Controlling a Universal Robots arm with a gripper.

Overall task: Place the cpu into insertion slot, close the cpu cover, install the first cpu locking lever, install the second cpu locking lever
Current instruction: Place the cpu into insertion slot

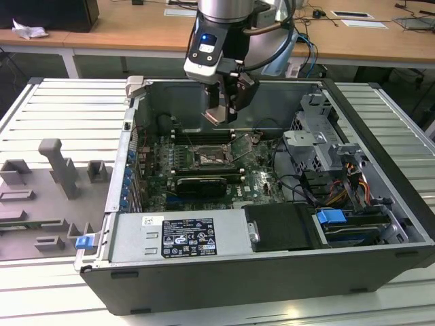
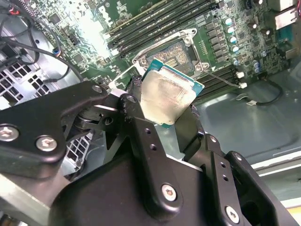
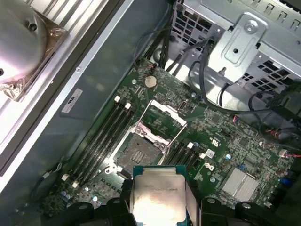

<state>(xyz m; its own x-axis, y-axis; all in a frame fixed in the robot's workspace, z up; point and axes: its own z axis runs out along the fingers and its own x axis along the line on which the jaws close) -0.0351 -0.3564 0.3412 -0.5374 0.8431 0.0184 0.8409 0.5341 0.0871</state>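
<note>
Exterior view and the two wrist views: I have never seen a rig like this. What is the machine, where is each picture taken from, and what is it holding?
The machine is a single robot arm ending in a gripper. The exterior view comes from a camera off the arm, looking at an open computer case lying on a slatted metal table. Both wrist views come from cameras riding on the arm. The gripper is shut on the cpu, a small square chip with a silvery top, and holds it in the air above the green circuit board. The insertion slot is bare, and the cpu cover stands open next to it.
</note>
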